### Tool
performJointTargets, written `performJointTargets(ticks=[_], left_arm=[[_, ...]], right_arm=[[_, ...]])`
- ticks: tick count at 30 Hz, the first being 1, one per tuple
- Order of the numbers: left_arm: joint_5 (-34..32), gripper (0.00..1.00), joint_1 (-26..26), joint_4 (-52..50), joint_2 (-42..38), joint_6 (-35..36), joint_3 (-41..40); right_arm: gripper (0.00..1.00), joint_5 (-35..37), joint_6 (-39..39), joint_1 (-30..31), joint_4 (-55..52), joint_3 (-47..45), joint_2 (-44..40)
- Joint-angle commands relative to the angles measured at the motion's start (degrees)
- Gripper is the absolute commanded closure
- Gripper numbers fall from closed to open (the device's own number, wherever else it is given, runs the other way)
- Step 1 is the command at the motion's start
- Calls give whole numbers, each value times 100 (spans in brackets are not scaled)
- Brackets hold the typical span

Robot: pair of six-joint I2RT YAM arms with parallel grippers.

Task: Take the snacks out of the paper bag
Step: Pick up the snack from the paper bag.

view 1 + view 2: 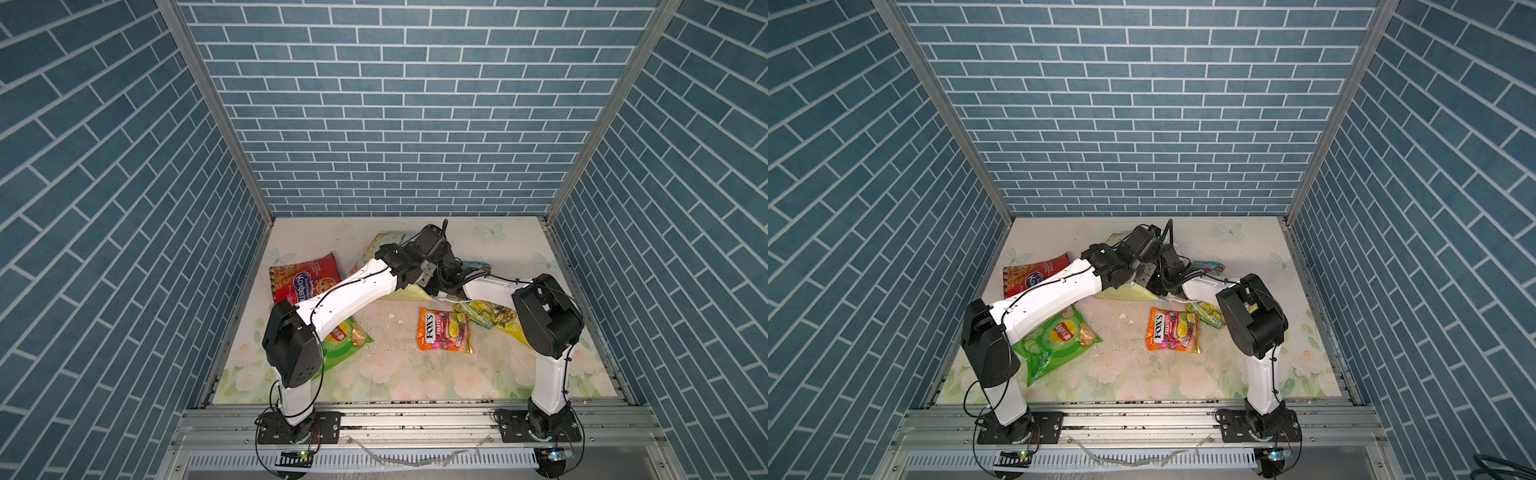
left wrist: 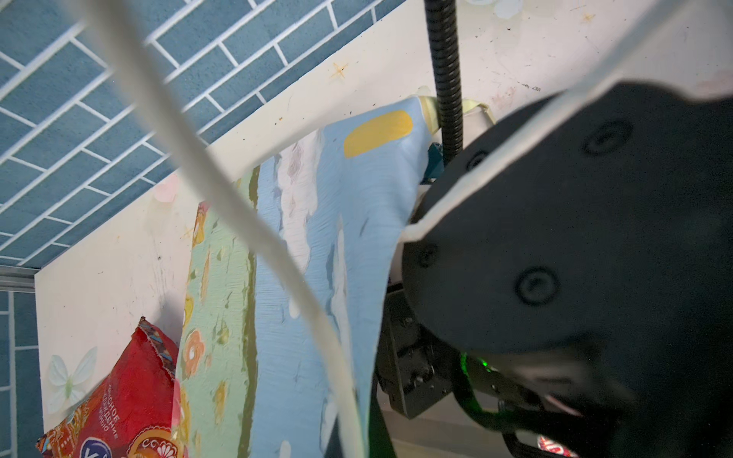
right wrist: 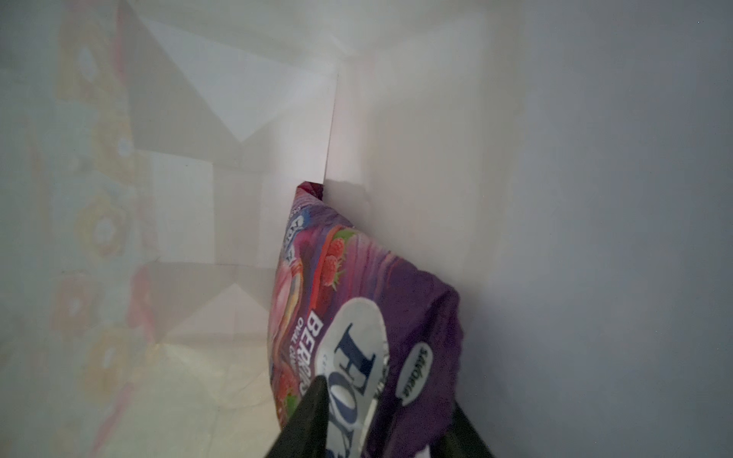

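The paper bag [image 1: 409,294] [image 1: 1125,293] lies on its side mid-table under both wrists. Its painted sky face [image 2: 317,238] and a white cord handle [image 2: 222,190] fill the left wrist view. My left gripper [image 2: 369,436] is shut on the bag's rim. My right gripper [image 3: 390,424] is deep inside the bag's white interior [image 3: 238,99], its fingers [image 3: 313,416] pressed on both sides of a purple FOX'S packet [image 3: 357,301]. Outside lie the snacks: a red bag [image 1: 305,278] [image 1: 1034,276], a green Lay's bag [image 1: 1059,336], an orange FOX'S packet [image 1: 444,330] and a green-yellow packet [image 1: 486,313].
A teal packet [image 1: 1208,267] lies just behind the right forearm, and a yellow packet [image 1: 517,332] shows under the right elbow. Blue brick walls close in the table on three sides. Crumbs [image 1: 390,318] dot the floral tabletop [image 1: 395,374].
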Motion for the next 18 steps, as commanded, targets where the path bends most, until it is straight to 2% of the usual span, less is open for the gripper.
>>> performJointTargets(ticks=[1,6,11,18], left_arm=[[294,100,-141,189,7,127,161],[327,100,-141,236,40,137,168],[300,100,-135,236,45,172,154],[222,100,-123,278,14,172,2]], right_arm=[[67,-75,-177,43,-375,116,227],[80,-105,-189,40,-370,157,313],[100,-93,-195,35,-302,108,209],[100,10,-204,39,-169,-79,-140]])
